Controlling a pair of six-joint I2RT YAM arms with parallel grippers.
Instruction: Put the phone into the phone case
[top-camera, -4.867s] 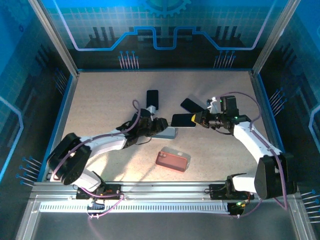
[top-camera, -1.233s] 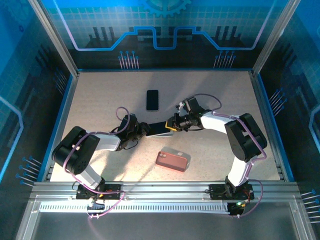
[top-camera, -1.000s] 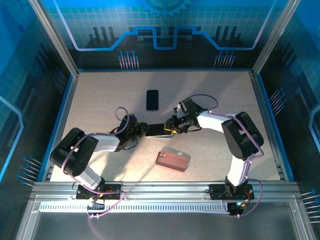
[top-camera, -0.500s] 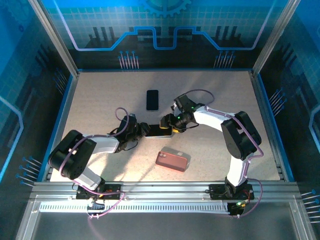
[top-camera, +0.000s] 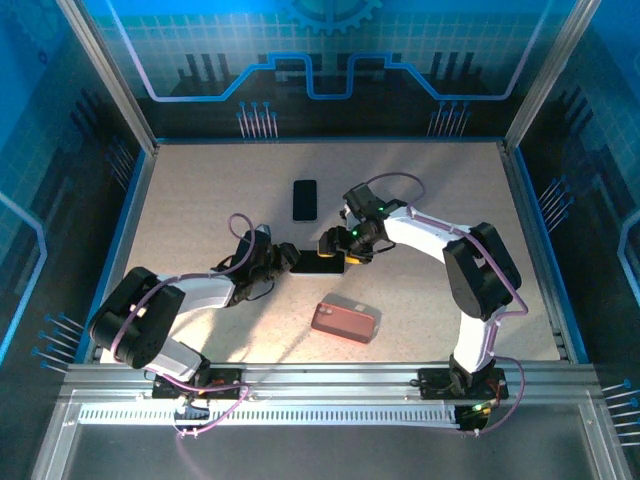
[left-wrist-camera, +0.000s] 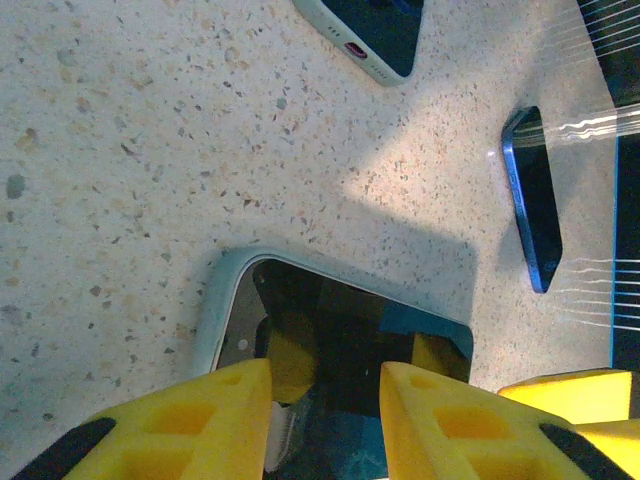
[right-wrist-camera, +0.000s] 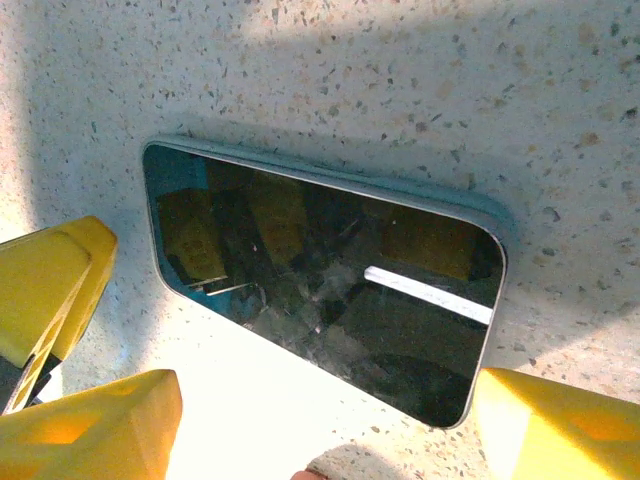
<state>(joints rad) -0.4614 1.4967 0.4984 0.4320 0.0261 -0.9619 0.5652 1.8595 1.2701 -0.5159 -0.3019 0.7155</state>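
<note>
Pale-green case (left-wrist-camera: 213, 310) rims the phone (right-wrist-camera: 325, 290), which lies flat mid-counter (top-camera: 200, 190). The right wrist view shows the right hand (right-wrist-camera: 325, 400) spread wide, one finger off each end of the phone. The left wrist view shows the left hand (left-wrist-camera: 325, 385) low over the phone's end, fingers partly apart; I cannot tell whether they pinch it. Overhead, both arms reach inward and meet there, with a second phone (top-camera: 305, 199) and a red case (top-camera: 345, 321) well apart.

Speckled tabletop (top-camera: 205, 185), blue patterned walls (top-camera: 420, 40)
</note>
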